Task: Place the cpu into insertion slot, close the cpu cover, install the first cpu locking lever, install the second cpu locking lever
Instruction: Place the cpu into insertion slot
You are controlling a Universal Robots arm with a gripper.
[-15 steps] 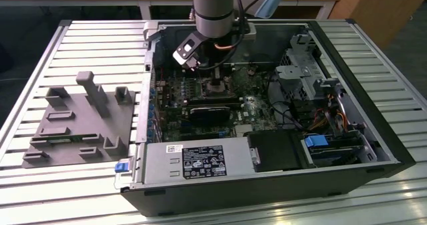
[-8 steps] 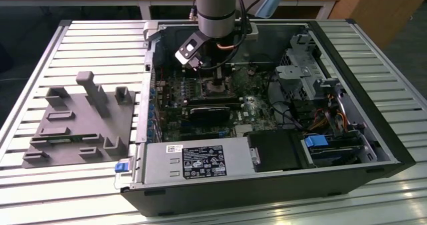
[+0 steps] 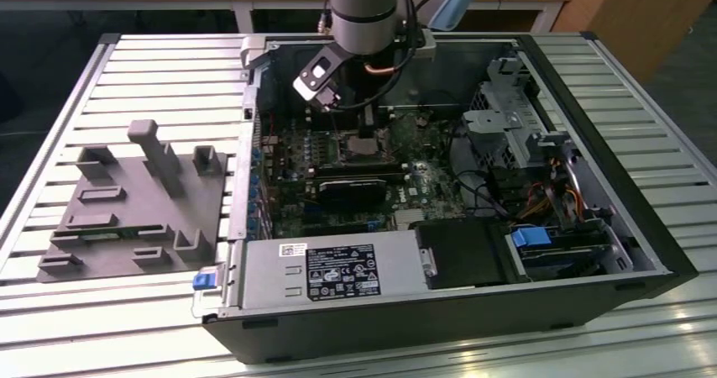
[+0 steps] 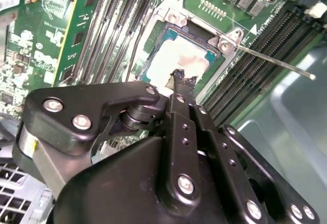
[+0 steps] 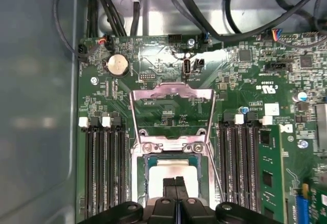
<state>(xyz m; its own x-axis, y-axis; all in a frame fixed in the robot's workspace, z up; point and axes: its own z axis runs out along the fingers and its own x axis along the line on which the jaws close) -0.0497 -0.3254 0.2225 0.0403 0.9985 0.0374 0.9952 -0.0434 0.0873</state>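
1. Resting with its fingers pressed together and grasping nothing, the gripper (image 3: 368, 134) has its tips at the top face of the cpu (image 4: 173, 60) in both wrist views.
2. The one cpu lies flat inside the insertion slot (image 5: 137, 173), near the upper middle of the exterior view, within the open computer case (image 3: 627, 252).
3. The cpu cover (image 5: 172, 90) stands raised off the slot, and one thin locking lever (image 4: 276, 61) sticks out free.
4. Two banks of memory slots (image 5: 104, 168) flank the slot. One coin battery (image 5: 117, 65) and several black cables (image 5: 204, 9) lie beyond the cover.
5. One black card (image 3: 353, 185) sits just below the slot in the exterior view.
6. One white label (image 3: 336, 273) sits on the power supply; its print cannot be read.
7. One grey fixture (image 3: 134, 202) lies at the exterior view's left.
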